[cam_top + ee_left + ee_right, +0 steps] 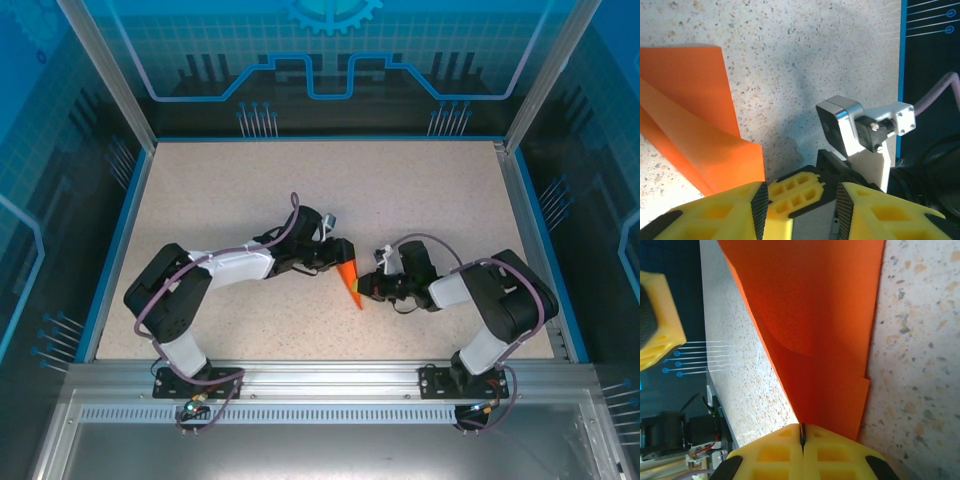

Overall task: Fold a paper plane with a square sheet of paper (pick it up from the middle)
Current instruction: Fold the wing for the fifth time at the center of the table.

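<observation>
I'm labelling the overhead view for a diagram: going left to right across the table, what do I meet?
Left arm → left end effector → folded orange paper → right end effector → right arm.

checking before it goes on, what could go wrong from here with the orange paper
1. The right jaws are shut on just a small part of the folded paper; a pull could tear it or let it slip out.
2. The left jaws stand open beside the paper with nothing between them, so the folds may spring apart on the table.
</observation>
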You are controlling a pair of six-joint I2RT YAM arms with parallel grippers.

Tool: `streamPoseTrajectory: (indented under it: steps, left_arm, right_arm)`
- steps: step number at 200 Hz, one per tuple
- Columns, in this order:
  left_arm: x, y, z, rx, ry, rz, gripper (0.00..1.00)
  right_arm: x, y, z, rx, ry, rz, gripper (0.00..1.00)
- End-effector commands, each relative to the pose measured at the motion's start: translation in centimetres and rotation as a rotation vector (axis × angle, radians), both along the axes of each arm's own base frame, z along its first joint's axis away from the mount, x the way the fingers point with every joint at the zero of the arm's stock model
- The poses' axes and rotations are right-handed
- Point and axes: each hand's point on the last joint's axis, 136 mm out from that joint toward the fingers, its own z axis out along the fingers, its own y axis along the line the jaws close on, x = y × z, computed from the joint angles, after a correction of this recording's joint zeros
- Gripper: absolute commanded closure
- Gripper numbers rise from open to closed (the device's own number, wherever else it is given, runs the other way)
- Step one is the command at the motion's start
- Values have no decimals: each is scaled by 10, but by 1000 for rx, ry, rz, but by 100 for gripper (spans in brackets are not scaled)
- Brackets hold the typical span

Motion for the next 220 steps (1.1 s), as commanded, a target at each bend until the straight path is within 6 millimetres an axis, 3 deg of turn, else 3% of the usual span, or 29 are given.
streamPoseTrajectory:
  steps: [1,79,220]
  left_arm:
    - [-4,2,-9,25,-5,-15,56]
    - [4,-14,-19,-16,-8,-56,55]
    - [21,-22,-50,49,10,-54,56]
  right_arm:
    - [13,3,6,51,16,-24,95]
    - [18,-5,-13,113,111,-103,95]
    - [16,-10,-21,71,138,-105,90]
